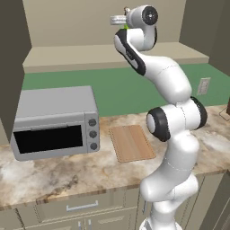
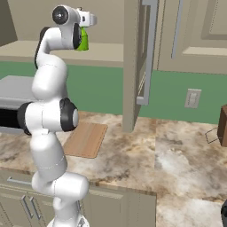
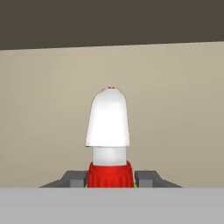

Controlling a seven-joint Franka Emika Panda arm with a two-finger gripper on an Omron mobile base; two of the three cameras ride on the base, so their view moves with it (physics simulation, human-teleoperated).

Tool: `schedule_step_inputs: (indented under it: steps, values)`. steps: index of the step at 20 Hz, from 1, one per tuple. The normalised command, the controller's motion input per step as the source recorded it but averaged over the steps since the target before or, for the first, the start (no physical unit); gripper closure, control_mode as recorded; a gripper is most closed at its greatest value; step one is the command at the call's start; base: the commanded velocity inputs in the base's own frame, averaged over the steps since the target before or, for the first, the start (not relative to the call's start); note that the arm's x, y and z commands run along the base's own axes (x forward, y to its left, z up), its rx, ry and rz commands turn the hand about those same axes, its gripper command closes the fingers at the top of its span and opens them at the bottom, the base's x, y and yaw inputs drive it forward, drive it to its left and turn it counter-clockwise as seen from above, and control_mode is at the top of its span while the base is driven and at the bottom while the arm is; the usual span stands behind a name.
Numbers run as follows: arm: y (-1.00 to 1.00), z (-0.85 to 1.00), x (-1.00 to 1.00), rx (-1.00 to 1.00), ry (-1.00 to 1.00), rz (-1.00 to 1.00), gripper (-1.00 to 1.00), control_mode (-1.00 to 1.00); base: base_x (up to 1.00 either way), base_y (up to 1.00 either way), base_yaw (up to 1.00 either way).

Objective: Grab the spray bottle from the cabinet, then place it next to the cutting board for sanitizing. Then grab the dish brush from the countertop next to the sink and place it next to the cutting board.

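Hand view: the jaws (image 3: pixel 109 178) close on either side of the bottle (image 3: pixel 108 131) below its spray head, to lift it off the cabinet shelf (image 2: pixel 102 51); in the base views the board (image 2: pixel 86 139) lies on the counter far below.

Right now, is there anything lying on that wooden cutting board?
No. In the left base view the cutting board lies bare on the countertop, beside the toaster oven.

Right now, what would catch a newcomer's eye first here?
The white arm stretched high into the open beige wall cabinet, its gripper closed around the green spray bottle with the red-and-white head. Below, a light-brown wooden cutting board lies on the marbled countertop beside a grey toaster oven.
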Motion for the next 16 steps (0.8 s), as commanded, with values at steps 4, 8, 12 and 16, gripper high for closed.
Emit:
schedule_step_inputs:
  steps: [4, 8, 12, 16]
  values:
    - [0.09, -0.05, 0.00, 0.00, 0.07, 0.00, 1.00, -1.00, 0.00, 0.00, 0.00]
    - [0.01, 0.01, -0.29, 0.00, 0.00, 0.00, 1.00, -1.00, 0.00, 0.00, 0.00]
    - [0.05, 0.01, -0.54, 0.00, -0.03, 0.00, 1.00, -1.00, 0.00, 0.00, 0.00]
    - [0.04, 0.00, -0.73, 0.00, -0.05, 0.00, 1.00, -1.00, 0.00, 0.00, 0.00]
